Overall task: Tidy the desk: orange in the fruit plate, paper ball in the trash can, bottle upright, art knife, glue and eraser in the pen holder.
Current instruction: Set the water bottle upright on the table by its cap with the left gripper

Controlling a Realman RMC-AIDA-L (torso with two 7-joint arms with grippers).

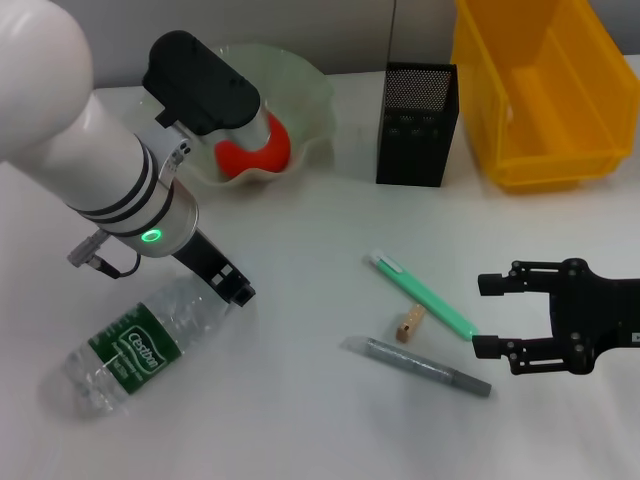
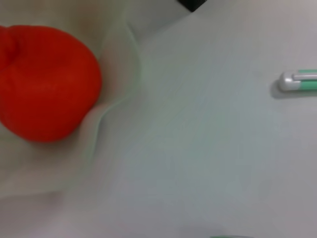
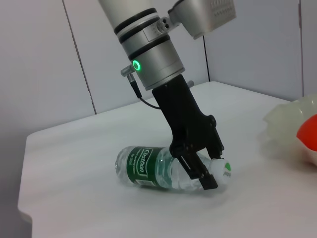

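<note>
Done: red-orange round orange (image 1: 262,150) sits in wavy pale-green fruit plate (image 1: 318,95), upper left. Left gripper (image 3: 204,171) is clamped on neck of clear green-label bottle (image 1: 128,347), lying lower left on white worktop (image 1: 300,400). Left: tan eraser (image 1: 409,323) & sticks, centre. Right gripper (image 1: 487,315) wide, empty. No paper ball seen.

The bottle (image 3: 163,168) lies on its side on the white table (image 3: 89,148), its green label facing the camera and its white-and-green cap (image 3: 223,171) pointing toward the pen holder. The left gripper (image 3: 200,171) reaches down at the bottle's neck, its black fingers (image 3: 205,178) straddling it just behind the cap. The orange (image 3: 308,139) sits in the plate.
</note>
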